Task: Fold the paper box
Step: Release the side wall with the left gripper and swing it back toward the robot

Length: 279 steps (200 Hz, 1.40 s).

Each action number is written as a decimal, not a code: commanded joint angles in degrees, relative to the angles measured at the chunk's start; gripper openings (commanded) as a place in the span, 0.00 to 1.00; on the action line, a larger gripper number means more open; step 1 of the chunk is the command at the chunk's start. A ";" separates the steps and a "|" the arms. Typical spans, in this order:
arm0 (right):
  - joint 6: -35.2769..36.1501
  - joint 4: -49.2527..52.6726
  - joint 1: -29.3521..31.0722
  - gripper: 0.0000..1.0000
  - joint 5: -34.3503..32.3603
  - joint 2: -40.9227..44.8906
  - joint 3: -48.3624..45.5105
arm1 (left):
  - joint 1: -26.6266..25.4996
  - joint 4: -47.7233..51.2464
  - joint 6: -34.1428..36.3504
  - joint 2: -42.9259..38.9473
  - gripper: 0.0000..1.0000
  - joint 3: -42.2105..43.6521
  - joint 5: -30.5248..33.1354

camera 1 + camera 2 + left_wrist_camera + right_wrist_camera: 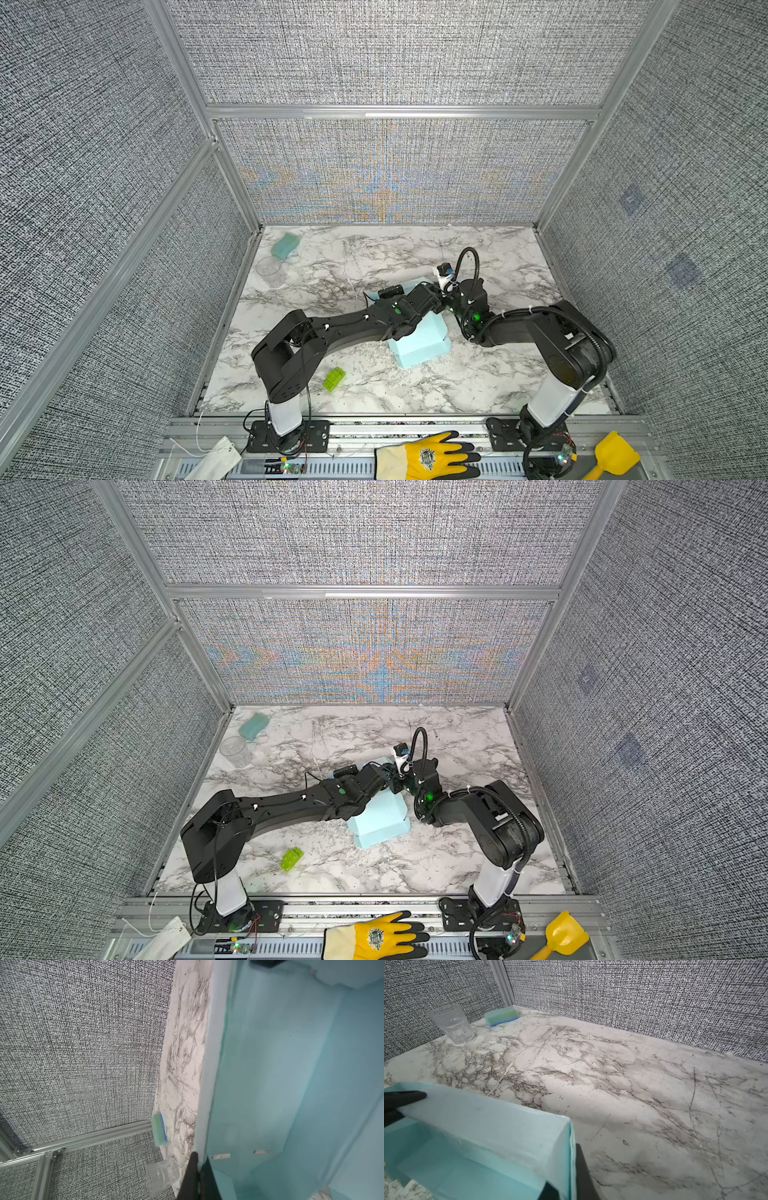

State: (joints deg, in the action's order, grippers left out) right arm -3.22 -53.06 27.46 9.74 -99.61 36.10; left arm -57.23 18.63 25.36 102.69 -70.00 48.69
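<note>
Resting on surface (478,382) beyond and right of green brick (334,379): paper box (419,345), walls up. Pinched at one wall by closed left gripper (199,1165), at adjoining wall by closed right gripper (564,1169).

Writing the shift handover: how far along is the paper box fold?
Done: the paper box stands as an open tray, one wall and corner upright in the right wrist view. In hand: left tool and right tool are each shut on a wall edge. Left: the top is open, and the near panel in both top views looks not yet folded over.
</note>
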 commanded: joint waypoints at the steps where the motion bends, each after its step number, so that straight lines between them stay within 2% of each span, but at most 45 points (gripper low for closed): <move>1: -1.67 -0.34 0.22 0.00 -0.48 1.23 -0.52 | 0.19 2.42 -3.83 -0.96 0.17 -1.86 -3.55; 29: -1.81 3.10 0.31 0.00 -1.21 3.06 -0.55 | 0.28 5.88 -7.90 -3.60 0.38 -4.70 -7.76; 50: -2.09 5.55 0.49 0.00 -2.07 4.51 -0.48 | 0.41 8.42 -11.89 -6.37 0.46 -7.26 -10.91; 75: -2.40 10.62 0.73 0.00 -3.19 6.59 -0.11 | 1.35 11.64 -19.17 -10.40 0.48 -9.18 -14.82; 101: -3.16 15.55 1.41 0.00 -4.93 8.96 -0.15 | 3.13 14.42 -27.24 -15.52 0.47 -7.49 -18.06; 129: -4.42 20.16 1.54 0.00 -6.32 10.43 -0.74 | 5.52 11.31 -35.26 -24.84 0.48 -0.49 -24.25; 152: -5.60 23.13 1.49 0.00 -7.03 10.57 -0.36 | 7.87 3.95 -37.38 -33.61 0.48 7.64 -27.14; 164: -6.23 24.46 1.54 0.00 -7.12 10.73 0.13 | 9.87 3.29 -39.67 -36.04 0.48 10.15 -28.61; 185: -7.66 27.26 1.47 0.00 -7.96 11.71 1.30 | 12.08 3.67 -43.11 -37.07 0.48 13.28 -29.15; 215: -9.07 33.08 1.45 0.00 -8.79 12.67 4.89 | 14.68 -0.98 -47.06 -35.59 0.48 18.48 -35.00; 279: -10.58 37.02 -0.01 0.00 -4.88 11.55 9.67 | 20.87 -10.56 -46.68 -31.39 0.47 22.47 -45.27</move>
State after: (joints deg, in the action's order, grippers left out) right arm -12.08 -17.87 28.03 3.25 -87.83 44.88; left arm -37.95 14.33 -21.02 70.76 -48.38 9.58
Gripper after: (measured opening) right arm 0.071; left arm 0.474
